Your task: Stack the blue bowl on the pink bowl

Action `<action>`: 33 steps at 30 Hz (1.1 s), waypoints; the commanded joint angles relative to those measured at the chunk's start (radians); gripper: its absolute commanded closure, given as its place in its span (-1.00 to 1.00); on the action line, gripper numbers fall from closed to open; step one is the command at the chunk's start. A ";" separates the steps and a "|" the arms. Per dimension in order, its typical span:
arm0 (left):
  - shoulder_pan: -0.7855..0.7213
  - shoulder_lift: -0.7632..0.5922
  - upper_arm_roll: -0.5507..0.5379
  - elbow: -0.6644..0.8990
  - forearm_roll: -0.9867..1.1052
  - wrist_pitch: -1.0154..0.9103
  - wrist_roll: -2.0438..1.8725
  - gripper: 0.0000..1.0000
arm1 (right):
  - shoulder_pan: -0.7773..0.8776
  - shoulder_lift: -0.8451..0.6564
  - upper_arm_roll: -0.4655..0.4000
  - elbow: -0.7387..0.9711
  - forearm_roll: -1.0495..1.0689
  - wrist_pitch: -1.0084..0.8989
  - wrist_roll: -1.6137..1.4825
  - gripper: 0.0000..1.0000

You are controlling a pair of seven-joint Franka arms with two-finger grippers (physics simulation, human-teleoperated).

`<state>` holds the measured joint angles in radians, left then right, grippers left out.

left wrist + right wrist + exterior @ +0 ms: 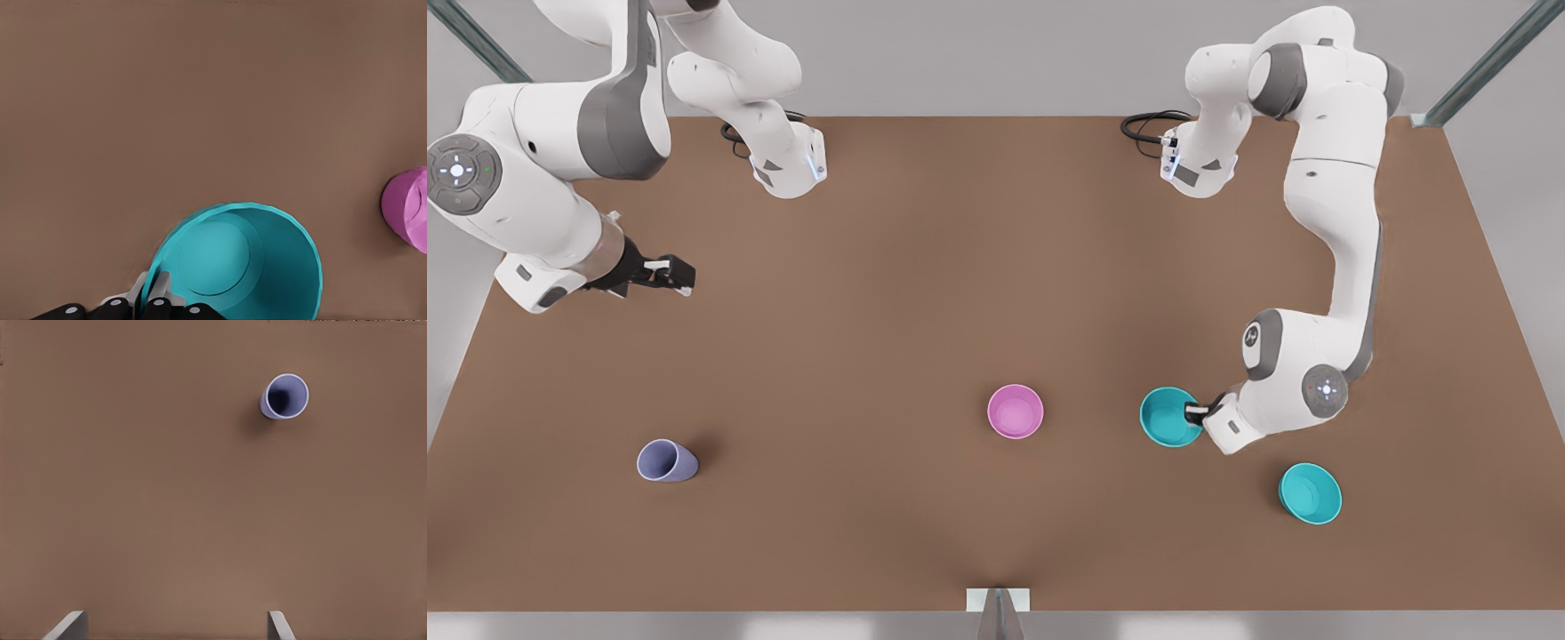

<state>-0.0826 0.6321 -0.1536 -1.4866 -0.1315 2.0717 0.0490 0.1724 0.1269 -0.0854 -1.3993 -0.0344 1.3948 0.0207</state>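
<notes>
The blue bowl (1165,418) (240,267) is on the front view's right, a short way from the pink bowl (1015,411) (410,207), which stands alone near the middle of the brown table (996,267). My left gripper (1196,412) (152,297) is shut on the blue bowl's rim, on the side away from the pink bowl, one finger inside the wall and one outside. Far off on the front view's left, my right gripper (683,277) (175,630) hangs open above the table with nothing between its fingers and waits.
A second teal bowl (1310,493) sits nearer the front edge, beyond the left arm's wrist. A lavender-blue cup (665,461) (285,396) stands at the front view's lower left. Bare table lies between the pink and blue bowls.
</notes>
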 commanded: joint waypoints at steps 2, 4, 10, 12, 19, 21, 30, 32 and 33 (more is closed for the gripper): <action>-0.141 0.076 -0.001 0.164 -0.036 -0.084 -0.745 0.57 | -0.001 -0.001 0.000 -0.001 -0.001 0.006 -0.208 -1.00; -0.207 0.138 -0.001 0.270 -0.034 -0.094 -0.825 0.57 | -0.001 -0.001 -0.002 -0.001 -0.001 0.006 -0.208 -1.00; -0.298 0.247 -0.001 0.373 -0.034 -0.051 -0.905 0.57 | 0.001 0.005 -0.005 -0.001 0.001 0.006 -0.208 -1.00; -0.318 0.256 -0.001 0.376 -0.034 -0.048 -0.913 0.57 | 0.001 0.010 -0.005 0.000 0.001 0.006 -0.208 -1.00; -0.318 0.285 -0.017 0.371 -0.037 -0.055 -0.916 0.57 | 0.001 0.013 -0.005 0.000 0.002 0.006 -0.208 -1.00; -0.319 0.285 -0.017 0.368 -0.037 -0.056 -0.916 0.57 | 0.001 0.013 -0.005 -0.001 0.004 0.006 -0.209 -1.00; -0.319 0.297 -0.032 0.359 -0.036 -0.058 -0.917 0.57 | 0.001 0.017 -0.005 -0.001 0.004 0.006 -0.209 -1.00; -0.318 0.297 -0.032 0.356 -0.034 -0.059 -0.917 0.57 | 0.001 0.017 -0.005 -0.001 0.004 0.006 -0.208 -1.00; -0.318 0.297 -0.032 0.356 -0.034 -0.059 -0.917 0.57 | 0.001 0.017 -0.005 -0.001 0.004 0.006 -0.208 -1.00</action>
<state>-0.4005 0.9308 -0.1853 -1.1314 -0.1640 2.0126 -0.7201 0.1732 0.1464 -0.0901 -1.4010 -0.0313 1.4010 -0.1544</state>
